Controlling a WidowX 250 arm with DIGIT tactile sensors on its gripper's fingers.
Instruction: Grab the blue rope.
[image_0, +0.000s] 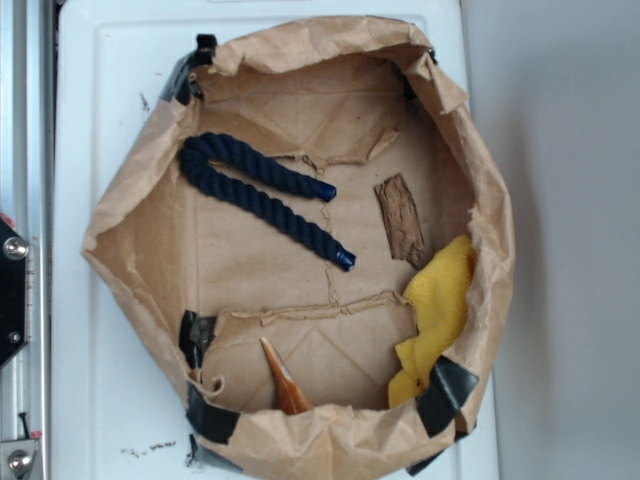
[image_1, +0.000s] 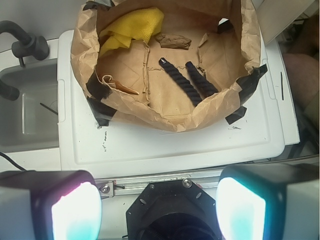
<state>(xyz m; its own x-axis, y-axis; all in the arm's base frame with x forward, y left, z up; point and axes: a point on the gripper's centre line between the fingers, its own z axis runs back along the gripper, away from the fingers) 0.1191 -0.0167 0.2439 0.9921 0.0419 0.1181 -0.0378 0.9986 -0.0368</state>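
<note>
In the exterior view, the blue rope (image_0: 262, 194) lay in a U on the floor of a brown paper tray (image_0: 130, 200), toward ten o'clock, its bend at the upper left and both shiny ends pointing toward four o'clock. A brown pointed piece (image_0: 283, 382) sat at six o'clock, a bark-like scrap (image_0: 401, 220) at three o'clock, and a yellow cloth (image_0: 442, 305) at four o'clock against the wall. The tray rested on a white desk (image_0: 100, 80). In the wrist view, the gripper (image_1: 159, 205) hung well apart from the rope, fingers (image_1: 75, 212) spread and empty.
</note>
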